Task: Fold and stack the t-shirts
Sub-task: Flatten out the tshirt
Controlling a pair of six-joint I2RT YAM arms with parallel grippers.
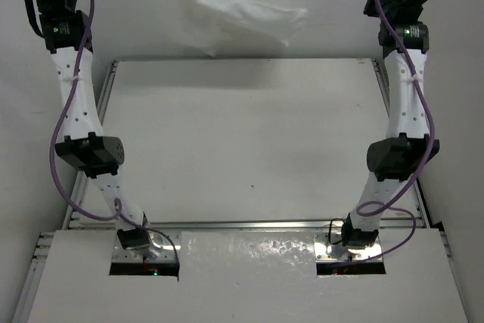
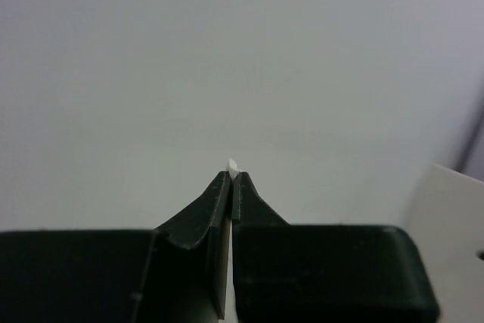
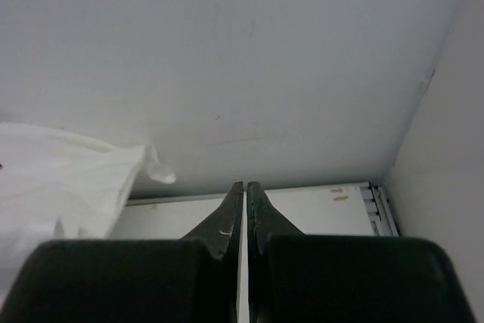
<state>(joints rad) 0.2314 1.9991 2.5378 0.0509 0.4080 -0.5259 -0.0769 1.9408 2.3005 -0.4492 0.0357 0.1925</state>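
Note:
The white t-shirt [image 1: 227, 13] hangs bunched and wrinkled in the air above the table's far edge, in the top view. My left gripper [image 2: 233, 175] is shut, and a small tuft of white fabric [image 2: 233, 163] pokes out between its tips, so it pinches the t-shirt. My right gripper [image 3: 246, 185] is shut with nothing between its fingers. In the right wrist view the t-shirt [image 3: 60, 187] hangs off to the left, apart from that gripper. Both arms reach up and back, and their grippers lie beyond the top edge of the top view.
The white table [image 1: 242, 149] has metal rails along its left [image 1: 106, 111] and right [image 1: 382, 96] edges. A white wall [image 3: 446, 172] stands close on the right of the right gripper. White cover panels [image 1: 249, 277] lie round the arm bases.

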